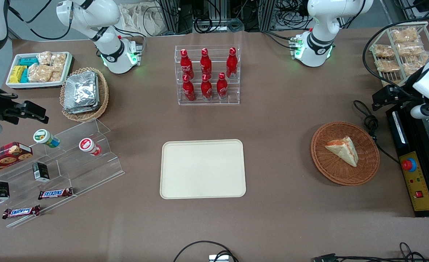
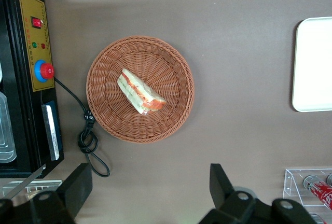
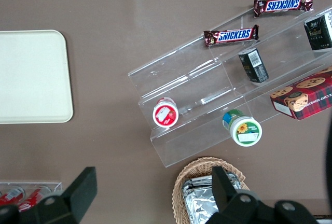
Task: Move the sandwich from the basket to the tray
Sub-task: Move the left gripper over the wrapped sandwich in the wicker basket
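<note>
The sandwich (image 1: pixel 343 148), a clear-wrapped white wedge with orange-red filling, lies in the round reddish-brown basket (image 1: pixel 345 174) toward the working arm's end of the table. The left wrist view looks down on the same sandwich (image 2: pixel 141 92) in the basket (image 2: pixel 171 58). The cream-beige tray (image 1: pixel 202 168) sits bare at the table's middle, and its edge shows in the left wrist view (image 2: pixel 314 63). My gripper (image 1: pixel 383 97) hovers high, farther from the front camera than the basket. It is open (image 2: pixel 150 187), with nothing between its fingers, and the basket and brown tabletop are in view below.
A black control box with a red button (image 1: pixel 409 164) and a coiled cable (image 1: pixel 369 122) lie beside the basket. An acrylic rack of red bottles (image 1: pixel 207 74) stands farther back than the tray. A wire rack of snack packs (image 1: pixel 400 47) stands near the working arm.
</note>
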You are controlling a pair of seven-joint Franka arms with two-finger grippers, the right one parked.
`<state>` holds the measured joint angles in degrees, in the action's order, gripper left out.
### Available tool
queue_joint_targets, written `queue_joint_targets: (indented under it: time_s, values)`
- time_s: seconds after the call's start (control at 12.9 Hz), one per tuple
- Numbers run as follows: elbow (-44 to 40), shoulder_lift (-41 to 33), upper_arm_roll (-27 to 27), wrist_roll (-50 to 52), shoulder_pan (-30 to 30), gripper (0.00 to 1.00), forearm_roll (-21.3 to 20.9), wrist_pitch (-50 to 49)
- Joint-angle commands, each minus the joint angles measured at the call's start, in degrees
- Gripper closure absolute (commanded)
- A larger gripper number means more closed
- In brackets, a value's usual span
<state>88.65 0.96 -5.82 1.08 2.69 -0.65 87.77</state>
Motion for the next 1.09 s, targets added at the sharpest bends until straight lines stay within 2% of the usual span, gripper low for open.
queue_joint_targets:
  time_s: [0.0,0.39,0.62,0.85,1.01]
  values:
    - [-1.46,0.36,0.11,-0.81,-0.06,0.0,-0.14,-0.58]
    - [0.02,1.5,0.37,2.51,0.03,0.0,-0.76,0.11]
    - [6.33,1.68,3.16,11.73,-0.06,0.0,-0.67,7.21]
    - [14.25,1.15,6.07,14.74,0.03,0.0,0.03,15.39]
    - [17.94,1.41,6.35,23.91,0.03,0.0,0.03,20.56]
